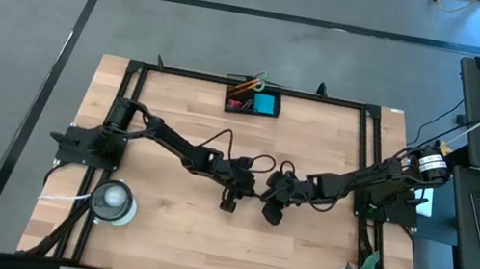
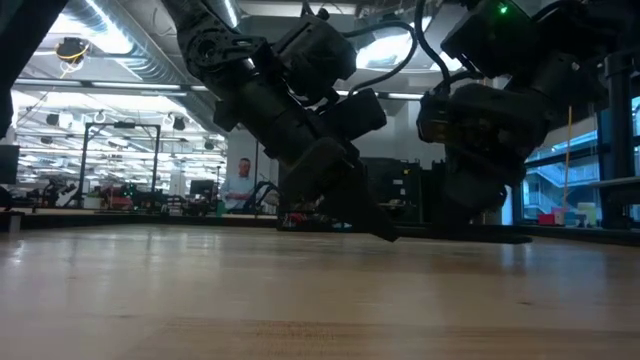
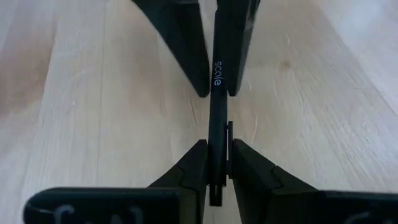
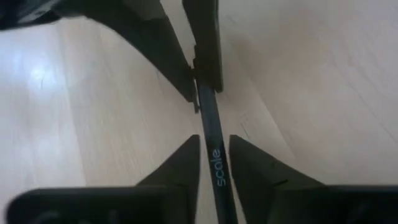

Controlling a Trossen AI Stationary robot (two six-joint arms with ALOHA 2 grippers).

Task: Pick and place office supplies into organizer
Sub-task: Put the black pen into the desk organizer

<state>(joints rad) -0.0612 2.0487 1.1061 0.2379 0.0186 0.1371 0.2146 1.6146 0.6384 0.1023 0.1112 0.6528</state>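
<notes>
Here, seen from above, the left gripper (image 1: 232,192) and right gripper (image 1: 276,199) are met tip to tip at mid-table, well apart from the organizer (image 1: 253,100) at the far edge, presumably so a pen can be passed across.

From table height, a thin dark pen (image 2: 455,237) is seen lying level between both heads, just above the table (image 2: 300,300).

In the left wrist view, the pen (image 3: 216,124) is clamped between the left fingers (image 3: 193,171).

In the right wrist view, the right fingers (image 4: 183,165) are seen flanking the pen (image 4: 210,137) slightly apart, apparently for release.
</notes>
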